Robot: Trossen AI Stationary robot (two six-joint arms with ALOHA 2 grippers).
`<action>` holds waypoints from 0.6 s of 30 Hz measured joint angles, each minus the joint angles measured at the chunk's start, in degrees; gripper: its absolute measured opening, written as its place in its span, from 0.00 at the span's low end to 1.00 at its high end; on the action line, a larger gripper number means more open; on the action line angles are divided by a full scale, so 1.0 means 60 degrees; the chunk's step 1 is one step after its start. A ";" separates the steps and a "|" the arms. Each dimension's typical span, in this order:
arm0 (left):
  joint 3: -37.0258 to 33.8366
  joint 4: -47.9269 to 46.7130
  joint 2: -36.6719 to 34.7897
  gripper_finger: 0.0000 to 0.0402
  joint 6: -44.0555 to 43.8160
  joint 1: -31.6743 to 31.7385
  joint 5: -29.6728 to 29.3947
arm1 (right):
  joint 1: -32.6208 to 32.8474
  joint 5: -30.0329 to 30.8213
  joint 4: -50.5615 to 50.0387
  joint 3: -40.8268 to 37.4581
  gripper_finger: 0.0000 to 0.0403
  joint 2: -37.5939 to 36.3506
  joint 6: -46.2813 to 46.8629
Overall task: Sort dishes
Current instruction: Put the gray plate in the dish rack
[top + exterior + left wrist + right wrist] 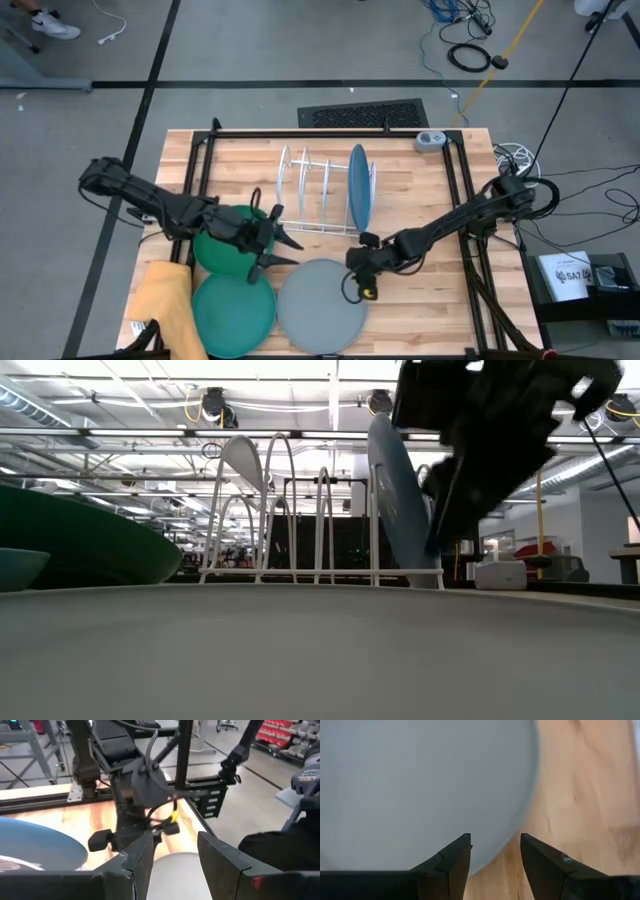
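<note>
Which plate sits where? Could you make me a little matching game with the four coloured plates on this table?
Plates:
1. blue plate
2. grey plate
3. teal plate
4. dark green plate

Places:
A. flat, next to the yellow cloth
B. under the left gripper
C. upright in the white wire rack
D. flat, below the right gripper

Pairs: 1-C, 2-D, 3-A, 4-B

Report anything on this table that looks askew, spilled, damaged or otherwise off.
Nothing looks spilled or broken. The blue plate stands upright in the white wire rack. The grey plate and teal plate lie flat. The one oddity: the dark green plate sits tilted, overlapping the teal plate's rim, under the left end effector.
</note>
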 joint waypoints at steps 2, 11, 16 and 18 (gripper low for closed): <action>0.0000 -0.0005 0.0119 0.39 -0.0003 -0.0080 -0.0004 | 0.0000 0.0148 -0.0005 0.0000 0.41 0.0296 0.0534; 0.0000 0.0009 0.0297 0.39 0.0012 -0.0266 -0.0029 | -0.0120 0.0273 0.0163 0.0011 0.41 0.0990 0.1323; 0.0000 0.0010 0.0297 0.39 0.0015 -0.0266 -0.0033 | -0.0120 0.0271 0.0680 0.0011 0.35 0.1031 0.1003; 0.0000 0.0010 0.0297 0.39 0.0005 -0.0266 -0.0033 | -0.0120 0.0268 0.0875 0.0011 0.30 0.1031 0.0886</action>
